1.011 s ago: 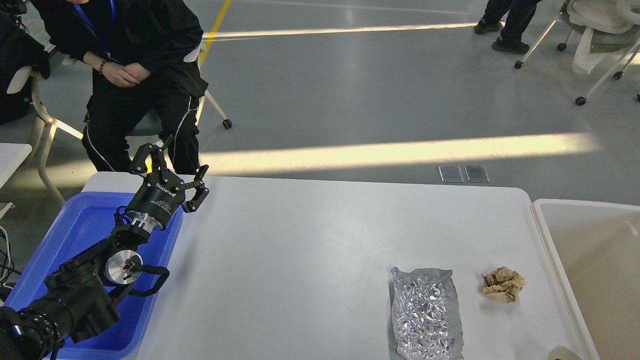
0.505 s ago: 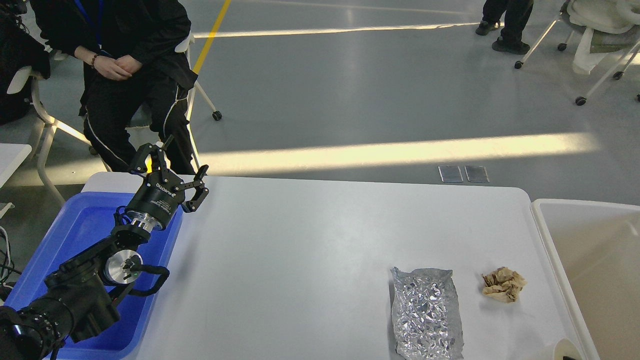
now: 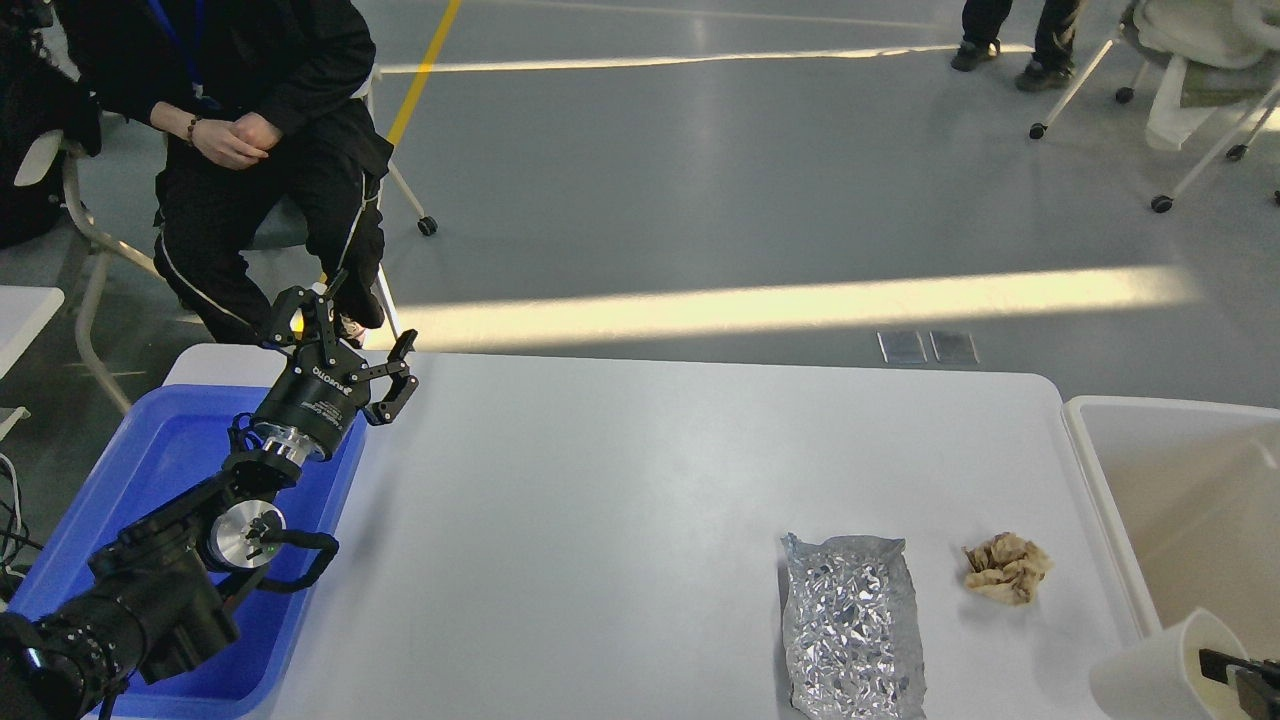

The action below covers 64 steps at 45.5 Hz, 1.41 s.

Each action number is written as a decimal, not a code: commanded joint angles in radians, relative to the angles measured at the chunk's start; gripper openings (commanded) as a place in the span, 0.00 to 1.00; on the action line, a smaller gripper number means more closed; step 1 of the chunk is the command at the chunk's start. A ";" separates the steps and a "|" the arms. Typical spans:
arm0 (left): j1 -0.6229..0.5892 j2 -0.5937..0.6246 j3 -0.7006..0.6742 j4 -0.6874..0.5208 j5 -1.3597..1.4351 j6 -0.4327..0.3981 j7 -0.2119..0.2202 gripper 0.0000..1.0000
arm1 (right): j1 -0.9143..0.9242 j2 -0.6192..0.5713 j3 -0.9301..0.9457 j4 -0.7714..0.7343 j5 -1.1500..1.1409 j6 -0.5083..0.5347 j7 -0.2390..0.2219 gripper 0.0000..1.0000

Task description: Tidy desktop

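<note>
Near right corner: paper cup [image 3: 1165, 670] clamped at its rim by the right gripper [image 3: 1225, 672], probably bound for the off-white bin [image 3: 1180, 500] just beside. Left of that, on the white desktop [image 3: 620, 500], crumpled foil bag [image 3: 852, 625] and brown paper wad [image 3: 1006, 568] waiting, untouched. Farther left, above the blue tub [image 3: 150, 470], left gripper [image 3: 350, 350] spread wide, holding nothing

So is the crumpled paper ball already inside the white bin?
No, the paper ball lies on the desktop, left of the white bin.
</note>
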<state>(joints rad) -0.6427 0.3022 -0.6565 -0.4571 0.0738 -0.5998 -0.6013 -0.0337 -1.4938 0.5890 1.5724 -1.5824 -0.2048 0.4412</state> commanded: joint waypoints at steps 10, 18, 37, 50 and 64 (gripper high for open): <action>0.000 0.000 0.000 0.000 0.000 0.000 0.000 1.00 | 0.069 -0.180 0.003 0.052 0.064 -0.033 0.077 0.00; 0.000 0.000 0.000 0.000 0.000 0.000 0.000 1.00 | 0.175 -0.252 -0.003 0.054 0.168 -0.022 0.108 0.00; 0.000 0.000 0.000 0.000 0.001 0.000 0.000 1.00 | 0.224 -0.252 -0.020 0.040 0.213 -0.013 0.114 0.00; 0.000 0.000 0.000 0.000 0.000 0.000 0.000 1.00 | 0.219 -0.233 -0.066 -0.037 0.473 -0.027 0.110 0.00; 0.000 0.000 0.000 0.000 0.001 0.000 0.000 1.00 | 0.225 -0.094 -0.130 -0.195 0.853 -0.028 0.109 0.00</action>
<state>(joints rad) -0.6428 0.3022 -0.6565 -0.4571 0.0743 -0.5998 -0.6011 0.1854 -1.6678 0.5003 1.4626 -0.9708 -0.2299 0.5511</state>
